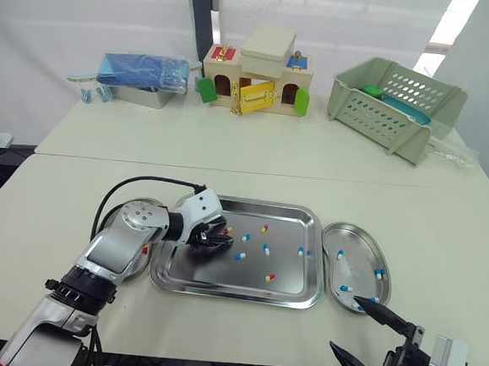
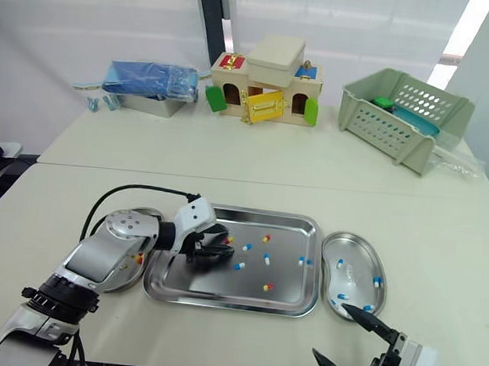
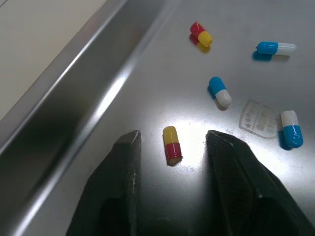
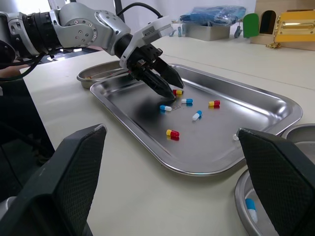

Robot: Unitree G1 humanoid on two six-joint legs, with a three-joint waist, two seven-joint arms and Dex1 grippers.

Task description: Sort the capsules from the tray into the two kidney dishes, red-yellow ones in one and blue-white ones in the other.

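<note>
Left hand (image 3: pixel 173 136) is down inside the tray (image 1: pixel 297 214), over its left half. The two black fingers are apart and stand one on each side of a red-yellow capsule (image 3: pixel 172 145). As far as I can see, neither finger touches it. That capsule lies flat on the tray floor with its long axis running along the fingers: yellow end pointing away from my wrist, red end toward it. The tray's sloping wall runs just beside the fingers.

Past the fingertips, more capsules lie loose and apart from one another. A second red-yellow one (image 3: pixel 201 34) is set at a slant. A blue-white one (image 3: pixel 220 91) lies nearer, also slanted, and two more blue-white ones (image 3: pixel 275 47) (image 3: pixel 291 129) lie further out. Another red-yellow capsule (image 1: pixel 269 277) sits toward the tray's near rim.

The tray lies along the near edge of the table, long side parallel to that edge. The left kidney dish (image 4: pixel 93 78) is just beside its left end, partly under my arm, with red-yellow capsules in it. The right kidney dish (image 1: pixel 360 243) sits just beside the tray's right end, with blue-white capsules in it.

Right hand (image 1: pixel 345 325) hangs over the table's near edge, by the near end of the right dish. Its fingers are spread wide and hold nothing.
</note>
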